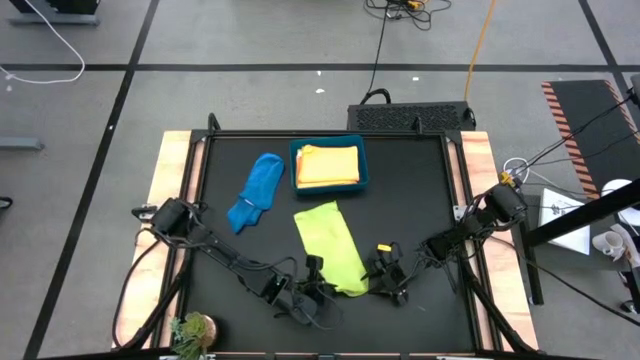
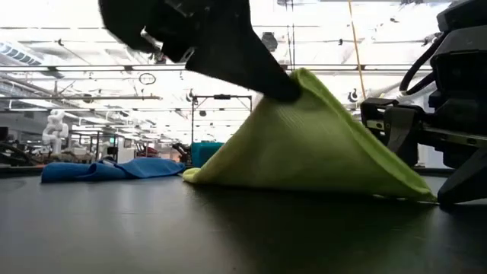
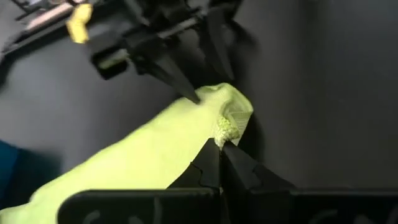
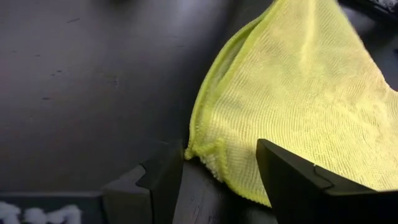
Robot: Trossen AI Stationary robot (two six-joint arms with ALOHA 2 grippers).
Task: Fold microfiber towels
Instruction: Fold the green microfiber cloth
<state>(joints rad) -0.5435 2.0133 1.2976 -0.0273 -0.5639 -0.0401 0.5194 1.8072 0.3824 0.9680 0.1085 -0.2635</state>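
Green towel [image 1: 331, 247] is lying near the front middle of the table [image 1: 420, 190], long axis running from its far end down toward the two grippers. Left gripper [image 3: 220, 142] is pinching the near corner tight and tenting it up off the table, so that arm's got it. Right gripper [image 4: 217, 163] is sitting just beside the same end with its jaws spread wide, the towel's edge lying between them, gripping nothing. Blue towel [image 1: 256, 190] is sitting well apart, farther back.
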